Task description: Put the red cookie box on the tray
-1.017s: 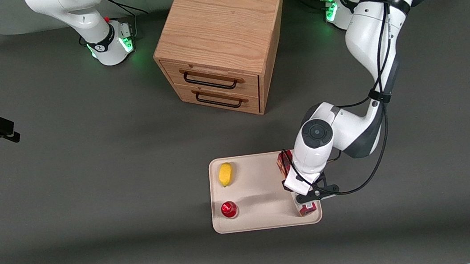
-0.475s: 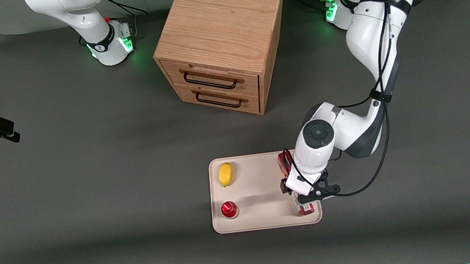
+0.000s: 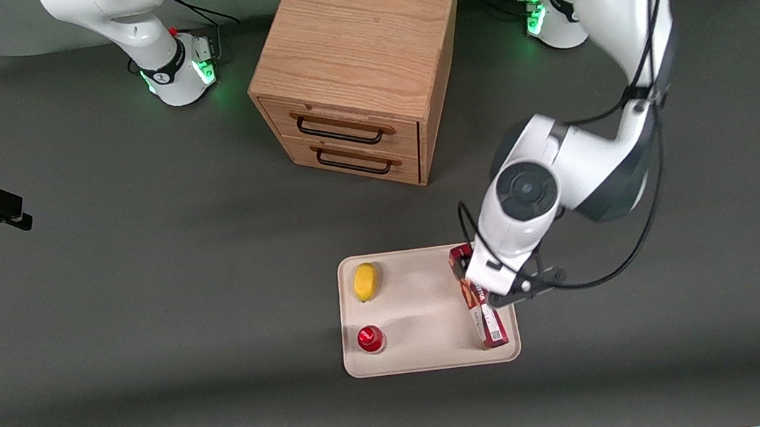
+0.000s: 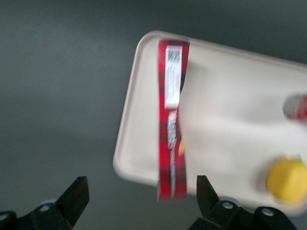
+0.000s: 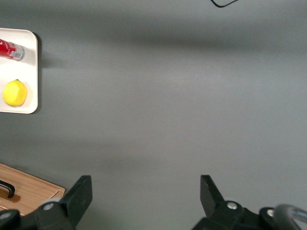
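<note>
Plainly released: gripper (image 4: 139, 201) raised above the red cookie box (image 4: 171, 120), fingers (image 4: 76, 196) spread wide to either side and touching nothing, no carton between them. Directly beneath, lying flat and lengthwise along the edge strip of the tray (image 4: 144, 129) toward the working arm's end of the table, white label patch at the end nearer the front camera. Set there, probably, because that strip was the bare room on the tray and the closest reach for the arm; laid flat rather than stood on end, likely so that a long slim carton cannot topple. In the front view, gripper (image 3: 506, 292) over the middle stretch of the red cookie box (image 3: 487, 320), wrist housing hiding part of the carton, both ends showing on the tray (image 3: 434, 359) inside the low rim, though close to it. Farther out from the hand, toward the parked arm's end of the tray: a yellow lemon (image 3: 364, 282) and a small round red object (image 3: 370, 339), both well apart from the box, neither disturbed-looking. Farther off again, away from the front camera, a wooden drawer cabinet (image 3: 361, 63) with both drawers closed, standing clear of the tray. By these pictures, placing done in substance; only a clean lift away left, with the near rim the one thing to mind.
</note>
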{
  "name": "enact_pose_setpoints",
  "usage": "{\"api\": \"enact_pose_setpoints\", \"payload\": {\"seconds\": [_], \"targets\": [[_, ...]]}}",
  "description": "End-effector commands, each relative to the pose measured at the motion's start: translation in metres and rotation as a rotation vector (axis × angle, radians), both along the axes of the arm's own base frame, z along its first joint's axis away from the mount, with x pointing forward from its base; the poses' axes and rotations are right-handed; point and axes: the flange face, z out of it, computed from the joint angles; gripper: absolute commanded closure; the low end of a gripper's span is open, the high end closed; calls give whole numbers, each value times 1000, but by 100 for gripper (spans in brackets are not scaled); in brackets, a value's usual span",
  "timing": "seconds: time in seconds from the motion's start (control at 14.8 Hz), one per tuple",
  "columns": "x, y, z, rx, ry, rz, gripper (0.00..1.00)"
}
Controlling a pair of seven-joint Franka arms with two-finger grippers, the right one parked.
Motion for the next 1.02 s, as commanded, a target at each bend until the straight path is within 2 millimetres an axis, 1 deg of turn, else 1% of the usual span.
{"api": "enact_pose_setpoints", "payload": {"seconds": [0.0,0.07,0.14,0.2,0.27,0.34,0.41,0.47,0.54,0.61,0.75,0.81,0.95], "targets": [[-26,55,77,5,68,-62,0],[-35,71,98,18,73,-111,0],[-40,100,115,35,77,-146,0],[-46,126,125,42,83,-187,0],[-54,156,136,31,92,-215,0],[-66,186,144,29,93,-228,0],[-83,208,149,36,89,-236,0],[-98,225,157,38,84,-245,0],[-109,241,166,35,77,-275,0],[-115,262,175,36,68,-315,0],[-116,309,185,19,55,-373,0],[-115,322,189,17,46,-370,0],[-114,341,195,3,34,-335,0]]}}
